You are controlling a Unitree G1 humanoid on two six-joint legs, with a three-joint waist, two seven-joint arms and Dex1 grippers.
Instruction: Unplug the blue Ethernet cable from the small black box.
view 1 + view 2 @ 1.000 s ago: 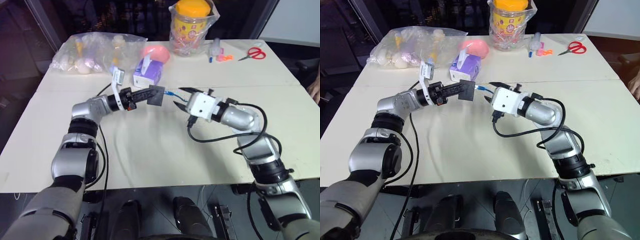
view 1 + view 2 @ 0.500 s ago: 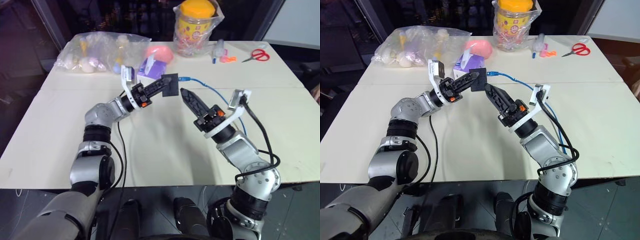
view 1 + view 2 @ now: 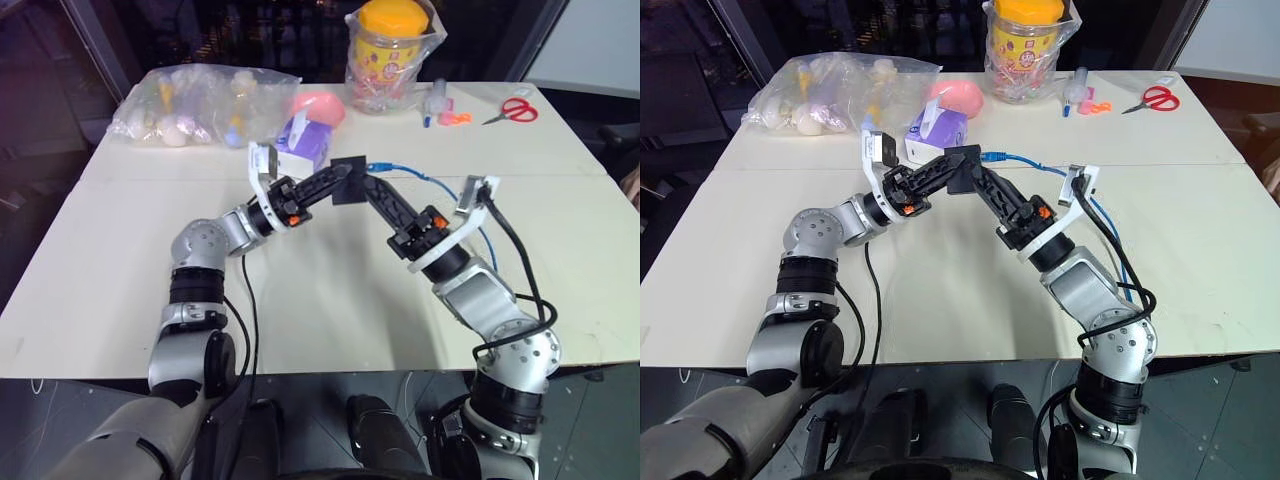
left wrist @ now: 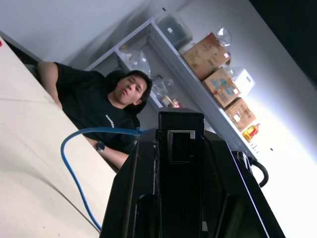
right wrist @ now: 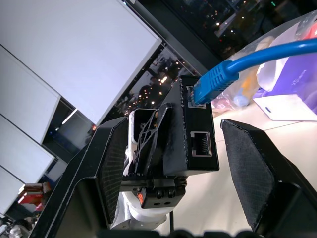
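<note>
The blue Ethernet cable (image 5: 257, 58) is plugged into the small black box (image 5: 197, 131). The left gripper (image 3: 335, 183) clamps the box. The right gripper (image 5: 173, 163) stands apart around it.

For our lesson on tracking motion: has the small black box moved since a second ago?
Yes. The small black box has shifted rightward and upward in the view, from below the tissue box to beside its right edge.
</note>
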